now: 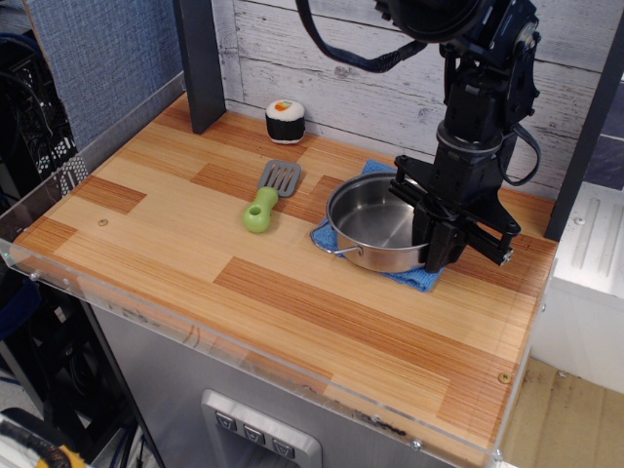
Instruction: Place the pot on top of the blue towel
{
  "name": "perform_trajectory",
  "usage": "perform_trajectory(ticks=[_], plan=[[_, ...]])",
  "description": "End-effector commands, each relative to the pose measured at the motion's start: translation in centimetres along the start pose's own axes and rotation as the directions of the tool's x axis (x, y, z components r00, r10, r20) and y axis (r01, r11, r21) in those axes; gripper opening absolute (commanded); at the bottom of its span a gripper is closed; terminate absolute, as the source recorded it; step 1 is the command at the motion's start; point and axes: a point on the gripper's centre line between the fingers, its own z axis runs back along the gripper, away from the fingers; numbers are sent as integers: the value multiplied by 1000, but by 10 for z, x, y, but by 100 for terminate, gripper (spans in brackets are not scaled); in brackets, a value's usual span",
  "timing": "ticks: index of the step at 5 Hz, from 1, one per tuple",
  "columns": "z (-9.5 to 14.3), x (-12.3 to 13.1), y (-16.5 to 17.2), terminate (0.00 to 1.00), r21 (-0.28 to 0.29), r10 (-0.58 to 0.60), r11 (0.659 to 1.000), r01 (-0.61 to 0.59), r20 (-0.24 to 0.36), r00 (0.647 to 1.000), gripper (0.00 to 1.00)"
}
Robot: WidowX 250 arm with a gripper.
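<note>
Shallow round stainless-steel pot point(373, 222), upright, sits on the flat square blue towel point(419, 277), covering most of it.

Single view, observation.image. Camera sits high, off the table's point(292, 292) front-right corner, looking down and toward 11 o'clock at the plank wall point(331, 58). Mid distance: whole tabletop in frame, front edge at 6 o'clock, arm point(478, 107) entering from 1 o'clock, top cropped. No second view to compare.
</note>
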Motion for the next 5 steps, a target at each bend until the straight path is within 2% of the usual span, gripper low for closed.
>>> perform_trajectory(ticks=[1,2,3,4,5], plan=[[12,-12,12,0,-41,25,999,-24,38,999,100],[38,-17,16,0,-66,105,993,-95,168,980,100],[84,-32,28,0,-120,226,973,-195,355,907,100],[128,-59,44,0,-202,316,948,-246,497,808,100],[175,-94,54,0,-193,411,910,-367,540,735,100]])
